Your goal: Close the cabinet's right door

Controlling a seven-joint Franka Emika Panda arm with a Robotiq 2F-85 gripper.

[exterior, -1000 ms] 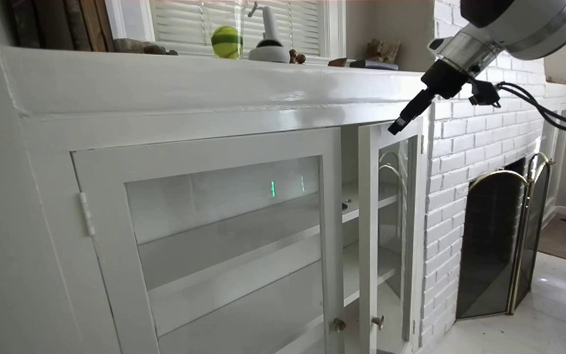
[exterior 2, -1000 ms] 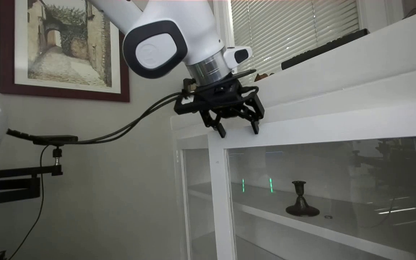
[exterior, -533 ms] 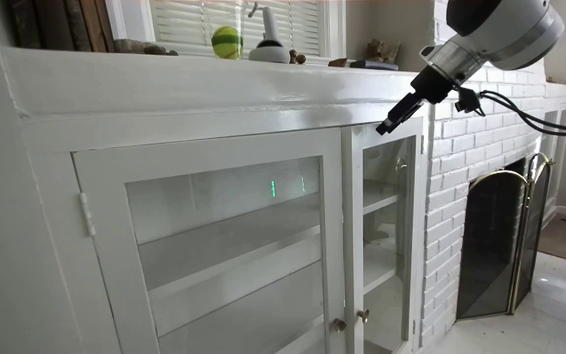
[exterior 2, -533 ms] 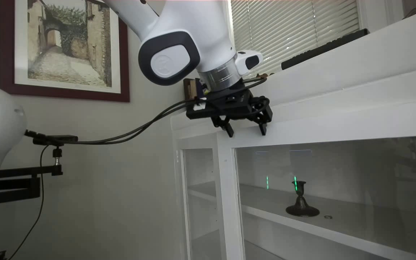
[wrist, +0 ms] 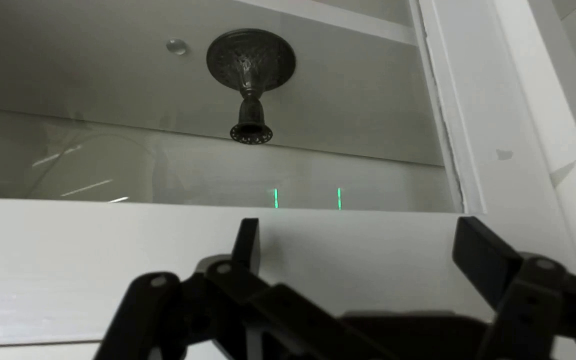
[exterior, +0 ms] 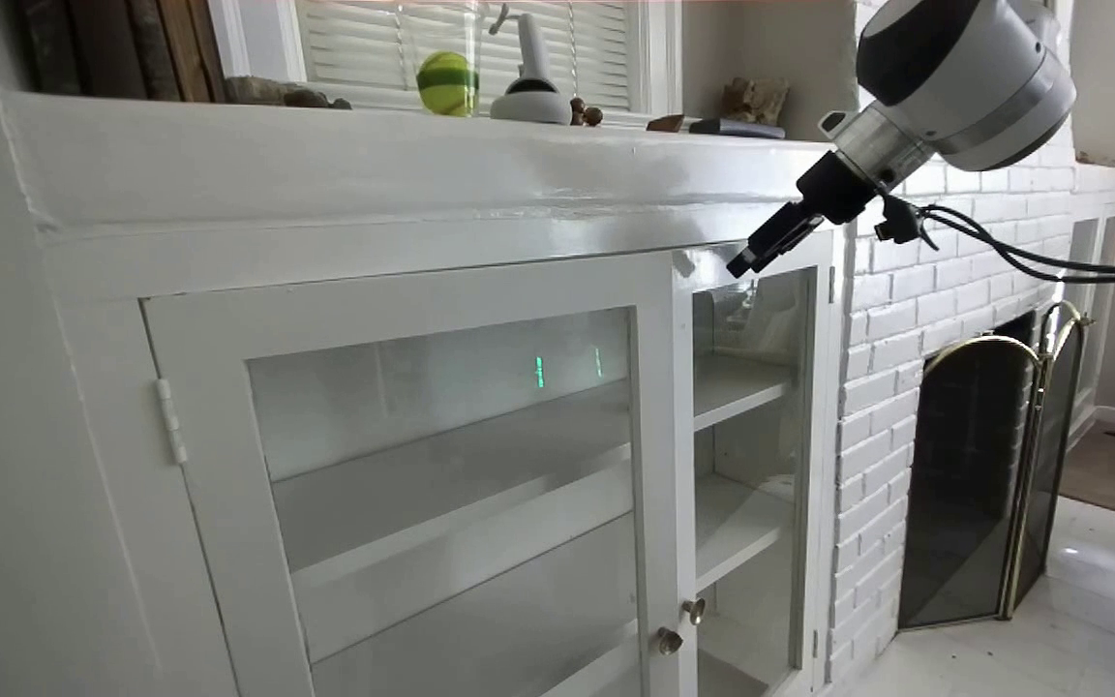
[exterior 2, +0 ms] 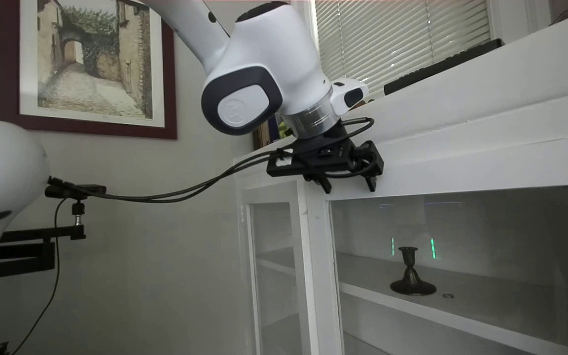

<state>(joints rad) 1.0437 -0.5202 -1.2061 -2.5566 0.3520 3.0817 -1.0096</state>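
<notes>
The white cabinet (exterior: 374, 237) has two glass-paned doors. The right door (exterior: 684, 465), whose top rail shows in an exterior view (exterior 2: 461, 177) and the wrist view (wrist: 118, 250), stands almost flush beside the left door (exterior: 654, 436). A thin strip of its edge seems to show beside the left door in an exterior view (exterior 2: 298, 231); I cannot tell if it is fully shut. Its round knob (exterior: 694, 610) is near the left door's knob (exterior: 669, 640). My gripper (exterior 2: 350, 189) is open and empty, its spread fingertips against or just off the right door's top rail in the wrist view (wrist: 358, 240).
The cabinet's top ledge (exterior: 519, 169) overhangs the doors and bears a yellow-green ball (exterior: 447, 83) and small items. A dark candlestick (exterior 2: 412, 276) stands on a shelf behind the glass. A fireplace screen (exterior: 974, 484) and white brick wall (exterior: 882, 387) are beside the cabinet.
The right door has swung inward and the gap beside the left door has narrowed to almost nothing. My gripper has moved with it, slightly downward and toward the cabinet, staying open.
</notes>
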